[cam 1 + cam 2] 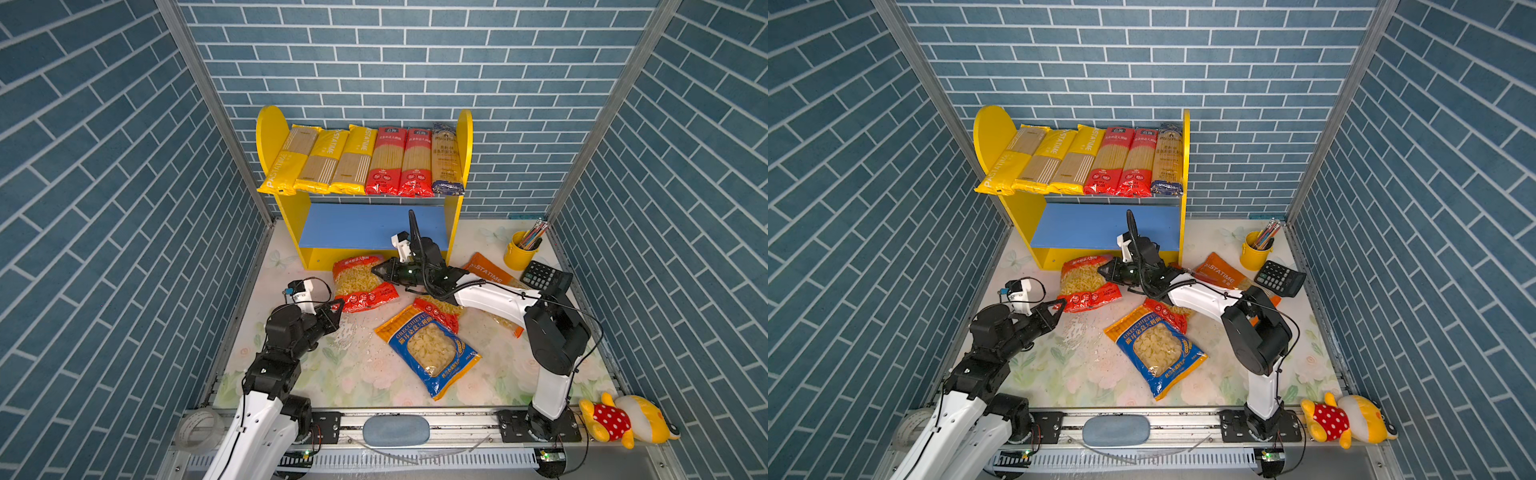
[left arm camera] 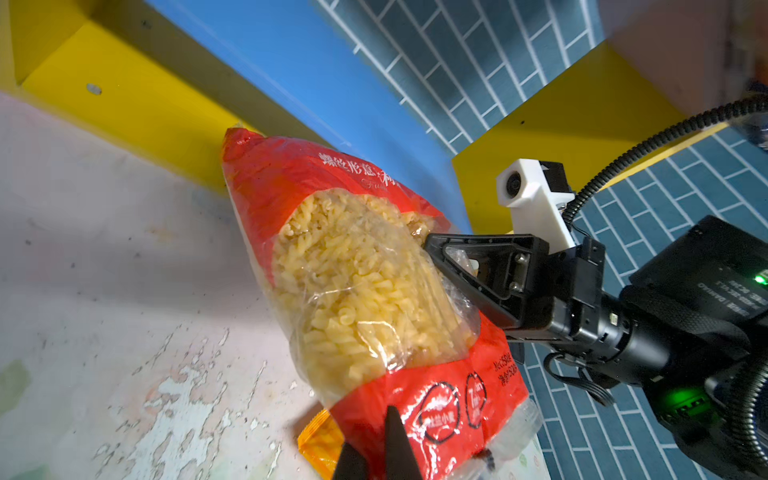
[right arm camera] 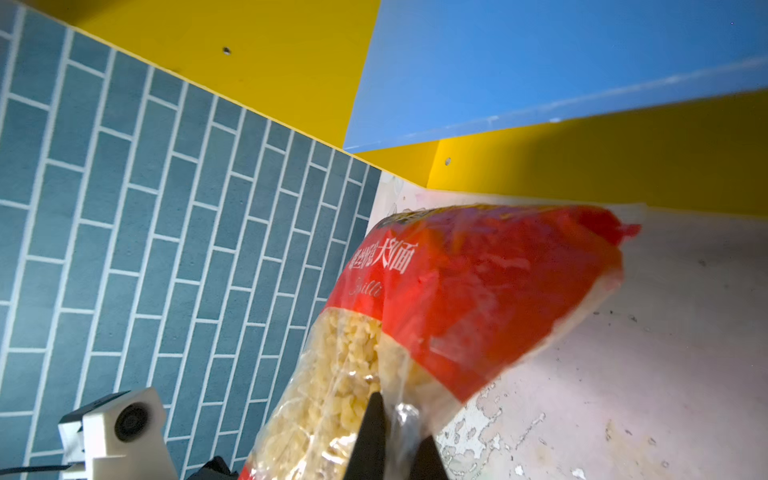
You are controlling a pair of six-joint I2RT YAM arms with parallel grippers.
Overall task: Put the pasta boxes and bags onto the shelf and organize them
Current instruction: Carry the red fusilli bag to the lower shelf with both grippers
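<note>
Three bags occupy the counter point(image 1: 353, 374): one blue bag point(image 1: 430, 353) nearest, overlapping one red bag point(image 1: 439, 312); farther, one orange bag point(image 1: 486, 269). The left end effector point(image 1: 340, 304) clamps a raised spiral-pasta bag's near edge and the right end effector point(image 1: 376, 271) its side, seen closest in the left wrist view. Behind, the shelf point(image 1: 270, 133) carries three yellow packs point(image 1: 322, 162), two red packs point(image 1: 388, 162) and one dark-blue pack point(image 1: 445, 158).
</note>
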